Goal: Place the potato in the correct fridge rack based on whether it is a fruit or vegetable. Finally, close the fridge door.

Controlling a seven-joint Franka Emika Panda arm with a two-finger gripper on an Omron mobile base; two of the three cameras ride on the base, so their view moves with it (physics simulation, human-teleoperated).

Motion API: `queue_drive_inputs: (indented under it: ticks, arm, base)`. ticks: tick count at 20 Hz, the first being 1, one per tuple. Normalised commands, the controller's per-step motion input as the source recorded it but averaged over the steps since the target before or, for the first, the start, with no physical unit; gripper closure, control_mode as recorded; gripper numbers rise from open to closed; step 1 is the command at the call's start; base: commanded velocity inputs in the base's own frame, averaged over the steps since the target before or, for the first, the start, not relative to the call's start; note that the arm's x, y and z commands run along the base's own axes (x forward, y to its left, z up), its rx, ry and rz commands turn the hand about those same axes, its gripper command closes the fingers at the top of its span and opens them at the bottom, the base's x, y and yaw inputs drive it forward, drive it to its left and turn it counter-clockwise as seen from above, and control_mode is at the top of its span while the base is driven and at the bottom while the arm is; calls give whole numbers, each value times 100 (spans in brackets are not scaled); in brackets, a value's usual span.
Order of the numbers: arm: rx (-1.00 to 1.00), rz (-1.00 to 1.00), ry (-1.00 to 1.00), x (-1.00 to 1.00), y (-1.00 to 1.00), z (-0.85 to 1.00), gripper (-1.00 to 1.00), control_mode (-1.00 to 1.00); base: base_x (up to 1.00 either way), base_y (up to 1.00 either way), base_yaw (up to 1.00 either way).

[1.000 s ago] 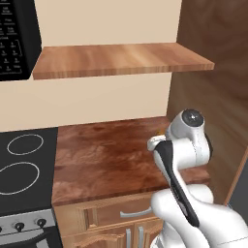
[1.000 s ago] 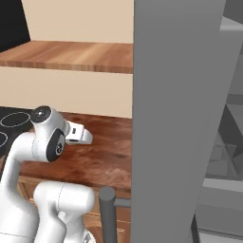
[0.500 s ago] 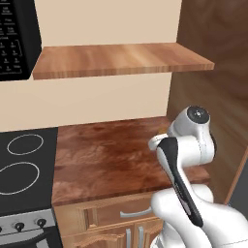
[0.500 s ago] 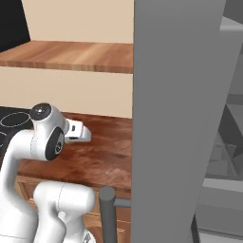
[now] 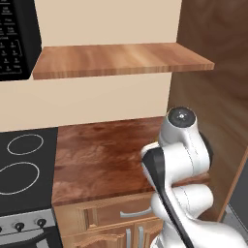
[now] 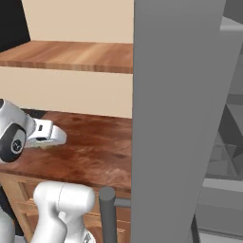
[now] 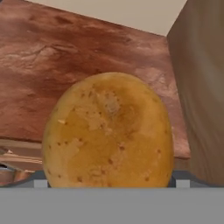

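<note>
Hand: spread wide, one dark finger tip on each side of the potato; a thin gap shows at the right tip, and no firm hold can be made out.
Hand seen from the right base: over the desk, pointing down towards the desk top.
Potato: between the finger tips, very close to the hand camera, tan-yellow with brown specks; underside hidden, so cannot tell whether it rests on the desk or hangs clear of it.
Desk: reddish-brown wood top, with drawers under its front edge.
Side panel: brown wood wall at the desk's right end, near the potato.
Wall shelf: wooden board above the desk, against the beige wall.
Stove: black top with ring marks, touching the desk's left end.
Microwave: dark, above the stove.
Fridge door: grey slab standing open, edge-on to the right base camera.
Fridge shelves: grey, behind the door, too dim to tell apart.
</note>
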Motion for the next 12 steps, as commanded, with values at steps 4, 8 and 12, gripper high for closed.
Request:
queue_drive_inputs:
  ticks: [4, 8, 12]
  arm:
    - [-10, -19, -10, -62, 14, 0, 100, -100]
    - [3, -8, -11, 0, -69, -5, 100, -100]
    - [9, 0, -22, -5, -87, -13, 100, -100]
  base:
    - [0, 0, 0]
    - [0, 0, 0]
    - [0, 0, 0]
